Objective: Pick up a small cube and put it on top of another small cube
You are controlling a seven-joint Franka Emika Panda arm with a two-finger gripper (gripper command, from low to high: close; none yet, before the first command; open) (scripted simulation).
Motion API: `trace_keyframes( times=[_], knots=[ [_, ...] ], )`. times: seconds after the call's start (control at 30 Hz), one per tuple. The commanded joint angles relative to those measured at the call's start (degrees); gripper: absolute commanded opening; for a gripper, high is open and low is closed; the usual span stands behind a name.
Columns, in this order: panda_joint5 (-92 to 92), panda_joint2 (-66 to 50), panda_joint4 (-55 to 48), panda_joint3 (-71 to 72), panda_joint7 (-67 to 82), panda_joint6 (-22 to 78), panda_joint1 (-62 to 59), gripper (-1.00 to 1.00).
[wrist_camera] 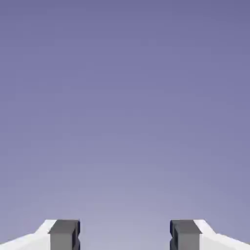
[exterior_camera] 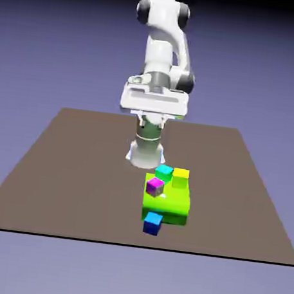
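A large lime-green block (exterior_camera: 166, 206) sits on the brown table (exterior_camera: 56, 164). A magenta small cube (exterior_camera: 154, 187) rests on its top near the exterior view's left side, turned a little. At the block's far edge stand a teal cube (exterior_camera: 164, 172) and a yellow cube (exterior_camera: 180, 177), side by side. A blue cube (exterior_camera: 152, 223) lies on the table against the block's near lower corner. My gripper (exterior_camera: 153, 105) hangs high above the table, well behind the cubes. In the hand view the gripper (wrist_camera: 125, 235) is open, nothing between its fingertips (wrist_camera: 64, 234), and no cube shows.
The hand view holds only the blue-violet backdrop above the two grey tips. The robot's base (exterior_camera: 145, 153) stands just behind the cluster of cubes. The table's near edge (exterior_camera: 131, 244) runs a short way in front of the blue cube.
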State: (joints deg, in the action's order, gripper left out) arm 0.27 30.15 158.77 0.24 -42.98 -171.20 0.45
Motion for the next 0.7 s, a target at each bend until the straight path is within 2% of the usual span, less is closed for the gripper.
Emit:
trace_keyframes(
  times=[0.0,0.67],
  knots=[
    [0.2,-2.1,-1.9,0.2,-0.4,2.3,-0.2,0.00],
    [4.6,-43.6,-38.9,4.1,-9.1,48.9,-4.2,0.00]
  ],
)
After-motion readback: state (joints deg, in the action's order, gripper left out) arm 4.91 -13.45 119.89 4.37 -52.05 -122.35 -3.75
